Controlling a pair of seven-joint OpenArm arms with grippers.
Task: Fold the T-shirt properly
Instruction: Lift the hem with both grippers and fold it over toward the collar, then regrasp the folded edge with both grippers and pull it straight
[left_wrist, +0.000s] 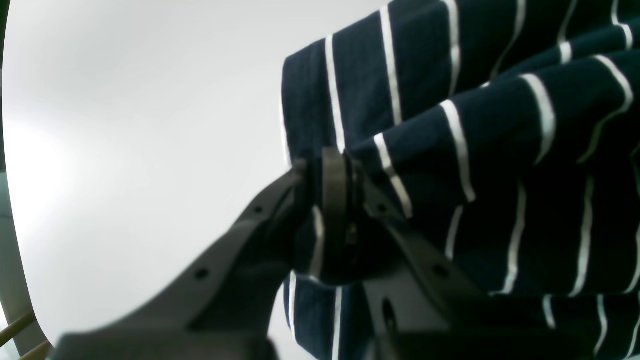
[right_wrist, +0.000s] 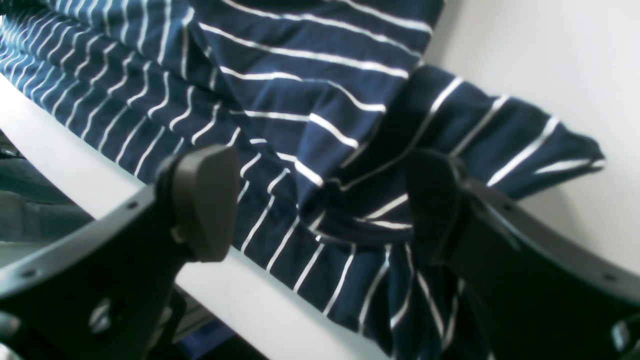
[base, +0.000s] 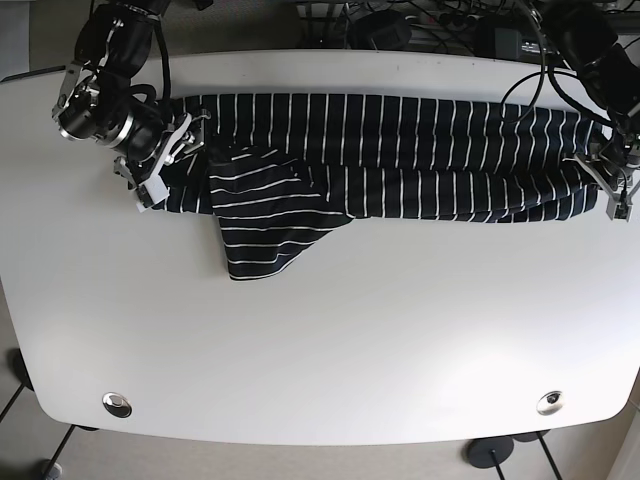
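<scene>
The navy T-shirt (base: 400, 150) with thin white stripes lies as a long folded band across the far half of the white table (base: 320, 330). One sleeve (base: 270, 230) sticks out toward the front. At the band's right end, my left gripper (base: 612, 185) is shut on the cloth; in the left wrist view the left gripper (left_wrist: 345, 175) pinches a fold of the T-shirt (left_wrist: 500, 125). My right gripper (base: 165, 165) is at the band's left end. There the right gripper (right_wrist: 317, 205) stands open, its fingers on either side of bunched T-shirt (right_wrist: 280, 60) fabric.
Cables and black equipment (base: 420, 25) sit beyond the table's far edge. Two metal discs are set in the tabletop near the front, a left disc (base: 118, 403) and a right disc (base: 549, 402). The table's edge (right_wrist: 75, 165) runs just beside the right gripper's left finger.
</scene>
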